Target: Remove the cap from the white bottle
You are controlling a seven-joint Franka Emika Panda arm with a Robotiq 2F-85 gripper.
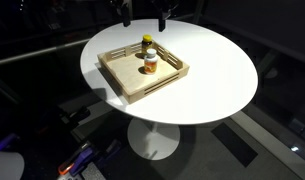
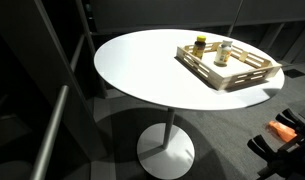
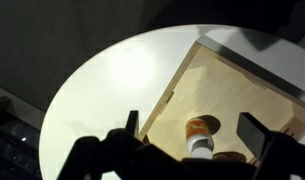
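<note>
The white bottle point(image 1: 150, 64) with an orange label band stands upright in a wooden tray point(image 1: 122, 72) on a round white table. The cap point(image 1: 150, 54) sits on top of it. In the wrist view the white bottle point(image 3: 198, 127) and its cap point(image 3: 200, 146) lie below and between the fingers. My gripper point(image 3: 195, 122) is open and empty, well above the tray. It also shows at the top edge of an exterior view point(image 1: 143, 13). The bottle also shows in an exterior view point(image 2: 225, 53).
A dark bottle with a yellow cap point(image 1: 147, 42) stands in the same tray just behind the white one, and shows in an exterior view point(image 2: 200, 44). The tray has raised slatted walls point(image 2: 242, 78). The table point(image 1: 217, 70) stands on a single pedestal over a dark floor.
</note>
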